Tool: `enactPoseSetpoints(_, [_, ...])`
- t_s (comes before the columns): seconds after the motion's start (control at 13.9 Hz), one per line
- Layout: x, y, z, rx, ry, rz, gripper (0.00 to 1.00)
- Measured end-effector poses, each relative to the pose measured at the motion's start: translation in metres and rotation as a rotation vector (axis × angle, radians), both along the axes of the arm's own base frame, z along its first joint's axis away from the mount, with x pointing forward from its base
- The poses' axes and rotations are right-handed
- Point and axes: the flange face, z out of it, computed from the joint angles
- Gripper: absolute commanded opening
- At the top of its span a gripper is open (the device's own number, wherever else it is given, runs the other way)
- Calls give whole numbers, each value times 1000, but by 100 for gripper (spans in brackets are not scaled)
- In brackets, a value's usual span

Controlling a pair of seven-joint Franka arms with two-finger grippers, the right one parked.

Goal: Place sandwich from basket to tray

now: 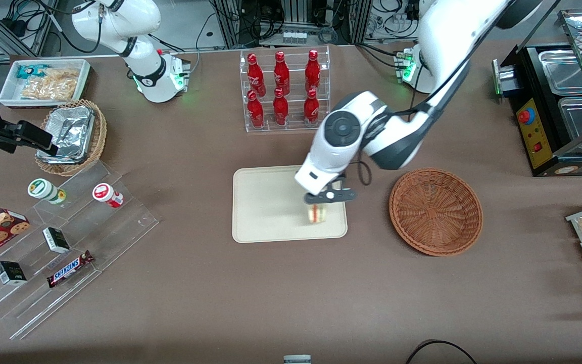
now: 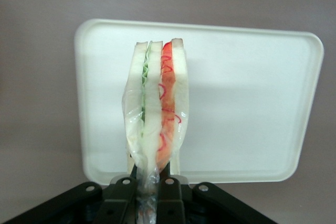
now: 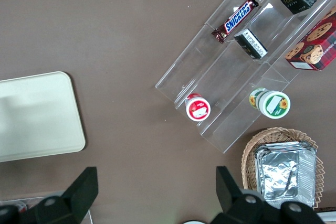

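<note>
Gripper pinches wrapped triangular sandwich above smooth cream tray

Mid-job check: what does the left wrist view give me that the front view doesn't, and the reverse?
Only the left wrist view: the sandwich's cut edge up close, green and red layers under clear wrap, its lower end pinched by the gripper.

Only the front view: the empty basket beside the tray toward the working arm's end, and the bottle rack farther from the camera.

Both: the gripper shut on the sandwich over the tray.
</note>
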Motion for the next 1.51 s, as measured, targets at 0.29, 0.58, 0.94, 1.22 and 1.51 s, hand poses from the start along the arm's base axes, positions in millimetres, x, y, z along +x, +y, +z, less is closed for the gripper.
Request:
enactPoseSetpoints(0.29, [-10, -31, -34, 2, -61, -8, 10])
enactPoseSetpoints(0.58, [-18, -58, -67, 49, -94, -8, 11])
enactPoseSetpoints(0.94, [-22, -63, -81, 53, -80, -14, 58])
enactPoseSetpoints(1.22, [-21, -63, -85, 51, -78, -13, 100])
enactPoseSetpoints(1.51, [-4, -57, -54, 33, -118, 56, 100])
